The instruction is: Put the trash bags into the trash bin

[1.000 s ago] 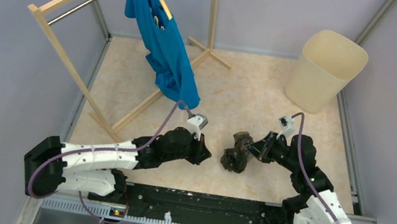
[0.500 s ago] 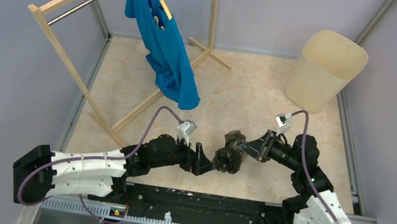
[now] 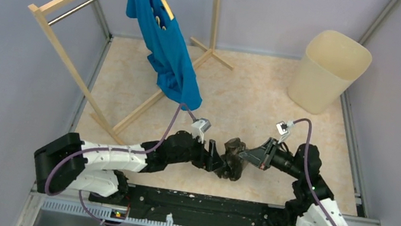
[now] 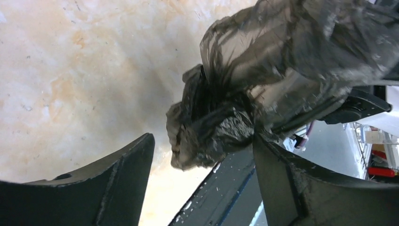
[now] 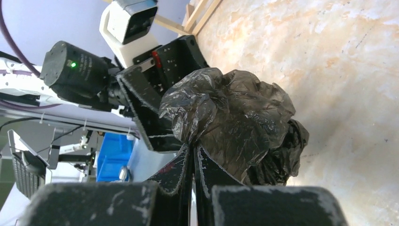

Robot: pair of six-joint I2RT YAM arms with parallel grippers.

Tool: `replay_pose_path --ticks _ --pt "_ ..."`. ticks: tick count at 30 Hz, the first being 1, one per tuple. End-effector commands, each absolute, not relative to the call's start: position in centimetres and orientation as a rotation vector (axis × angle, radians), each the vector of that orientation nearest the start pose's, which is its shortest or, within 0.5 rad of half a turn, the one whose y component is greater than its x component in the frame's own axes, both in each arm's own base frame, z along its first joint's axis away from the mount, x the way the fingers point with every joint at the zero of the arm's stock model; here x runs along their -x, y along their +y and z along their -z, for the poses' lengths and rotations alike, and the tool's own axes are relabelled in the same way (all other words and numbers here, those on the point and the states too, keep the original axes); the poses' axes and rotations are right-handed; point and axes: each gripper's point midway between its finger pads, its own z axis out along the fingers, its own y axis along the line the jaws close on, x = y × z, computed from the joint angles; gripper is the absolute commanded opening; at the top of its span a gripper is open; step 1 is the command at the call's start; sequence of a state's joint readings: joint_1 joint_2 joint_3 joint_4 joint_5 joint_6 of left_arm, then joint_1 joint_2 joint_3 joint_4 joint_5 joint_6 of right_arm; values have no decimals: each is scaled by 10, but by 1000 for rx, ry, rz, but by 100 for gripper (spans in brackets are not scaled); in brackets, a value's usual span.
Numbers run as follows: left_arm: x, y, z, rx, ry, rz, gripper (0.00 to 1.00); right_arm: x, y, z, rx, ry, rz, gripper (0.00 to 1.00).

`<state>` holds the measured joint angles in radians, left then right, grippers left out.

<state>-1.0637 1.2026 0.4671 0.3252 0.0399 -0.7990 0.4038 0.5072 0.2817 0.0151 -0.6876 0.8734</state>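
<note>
The right gripper [image 5: 193, 149] is pinched tight on a thin fold of the bag [image 5: 230, 117], its fingers all but meeting. The rest of the film balloons out just past the tips in a crumpled, glossy clump. Facing it across that clump, the left gripper [image 4: 203, 141] stands wide, a finger to either side of the bag's lower twist. One finger seems to brush the plastic (no squeeze yet, as far as the wrist view tells). Whether the clump rests on the table or hangs just above it I cannot tell. Well apart from both grippers, back past the right gripper's wrist toward the far corner, stands the bin [image 3: 313, 85], upright, mouth open. The shirt [image 3: 166, 48] hangs well beyond the left one.

By its look, the bag is nearly weightless, limp and slippery, likely to slide out of a shallow nip or trail loose tails. The best hold is a bunched, twisted knot set deep between the pads, not a single layer.
</note>
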Motion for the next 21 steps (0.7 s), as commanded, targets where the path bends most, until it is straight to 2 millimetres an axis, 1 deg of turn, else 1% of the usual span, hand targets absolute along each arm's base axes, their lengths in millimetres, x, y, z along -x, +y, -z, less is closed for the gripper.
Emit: replay_pose_path --ticks 1,4,5,8,10,12,15,16,19,20,21 --pt "-152 -364 -141 -340 2082 1314 77 -144 214 -193 134 1930 -1528 0" --pt "-151 -371 -137 -340 2087 1354 66 -143 214 -190 147 1944 -1522 0" --pt "-151 -372 -135 -337 2089 1358 61 -143 214 -189 151 1952 -1514 0" --pt "-153 -371 -132 -335 2092 1345 35 -146 212 -184 156 1971 -1471 0" --pt "-156 -367 -130 -331 2097 1315 20 -148 209 -179 144 1996 -1433 0" --pt "-158 -361 -127 -334 2102 1274 0 -151 208 -179 142 1996 -1415 0" --pt "-164 -344 -122 -323 2114 1182 0 -162 200 -175 74 2024 -1313 0" --pt "-165 -336 -119 -314 2122 1145 0 -173 191 -174 4 2027 -1224 0" --pt "-171 -304 -105 -268 2160 1014 0 -187 170 -166 -133 2044 -1064 0" --pt "-170 -294 -101 -255 2168 992 0 -190 165 -164 -162 2050 -1026 0" --pt "-169 -286 -102 -248 2162 990 0 -192 161 -163 -181 2048 -998 0"
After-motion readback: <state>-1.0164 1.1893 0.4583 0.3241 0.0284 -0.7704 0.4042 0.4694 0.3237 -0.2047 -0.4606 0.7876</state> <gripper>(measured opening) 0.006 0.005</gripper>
